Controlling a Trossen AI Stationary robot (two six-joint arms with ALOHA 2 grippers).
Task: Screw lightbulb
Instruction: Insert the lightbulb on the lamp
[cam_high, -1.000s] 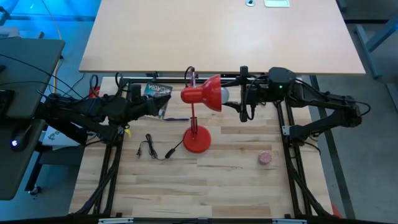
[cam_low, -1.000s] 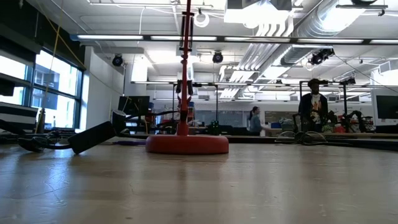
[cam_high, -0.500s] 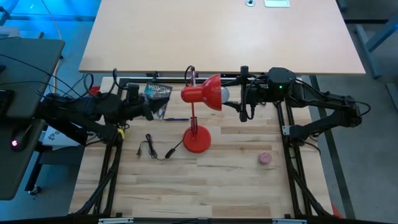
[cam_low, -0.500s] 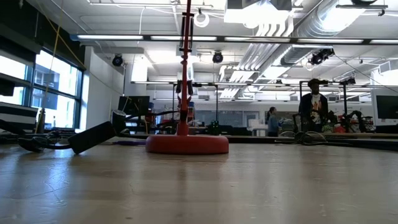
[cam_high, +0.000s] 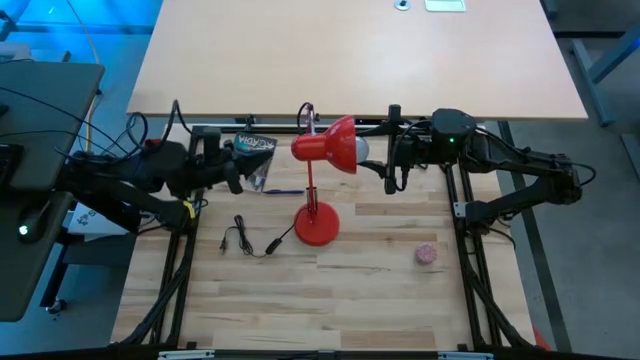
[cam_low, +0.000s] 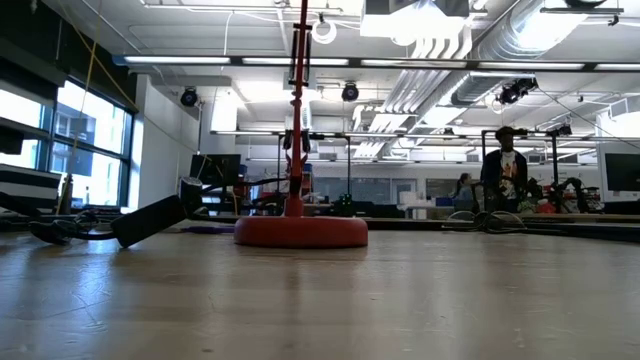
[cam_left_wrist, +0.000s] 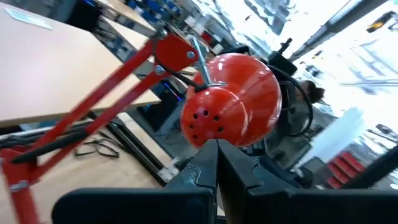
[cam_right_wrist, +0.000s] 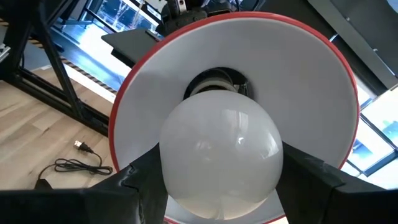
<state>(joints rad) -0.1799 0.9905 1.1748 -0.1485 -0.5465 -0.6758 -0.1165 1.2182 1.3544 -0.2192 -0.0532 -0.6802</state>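
Note:
The red desk lamp stands on its round base mid-table. Its shade is held high and opens toward the table's right. The white lightbulb sits in the shade's mouth, its neck at the socket. My right gripper reaches in level from the right and is part open around the bulb. My left gripper hovers shut to the left of the shade's rounded back, a little apart from it. My right gripper pinches the lightbulb's round glass at its widest part between its two fingers, one on each side. The fingers come level from the table's right, along the bulb's axis. The bulb hangs in the shade's mouth, high above the table.
A black cable with a plug lies left of the lamp's base and shows as a dark plug in the low view. A small pink ball lies to the base's right. A dark packet sits near the left gripper. People stand in the room behind.
My left gripper has risen a little and has rolled about its own axis, staying shut. The lamp, the bulb and my right gripper have kept still.

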